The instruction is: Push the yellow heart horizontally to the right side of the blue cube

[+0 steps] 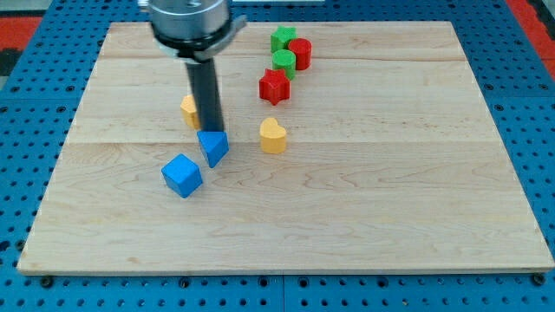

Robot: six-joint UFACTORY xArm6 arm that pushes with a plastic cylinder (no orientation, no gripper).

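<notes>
Wooden worktop (pixel 390 217) on blue pegboard (pixel 26 87). Tip (pixel 211 130) just above blue triangular block (pixel 213 146), beside yellow block (pixel 189 109). Blue cube (pixel 182 175) lower left; yellow heart (pixel 272 136) right. Red star (pixel 274 86), green (pixel 284 61) and red (pixel 300 53) cylinders, green block (pixel 282 38) clustered at top.

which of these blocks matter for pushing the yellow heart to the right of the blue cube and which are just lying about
Job: yellow heart, blue cube, my tip just above the blue triangle.

Lying about: blue triangle, yellow block behind the rod, red star, red block, two green blocks.
</notes>
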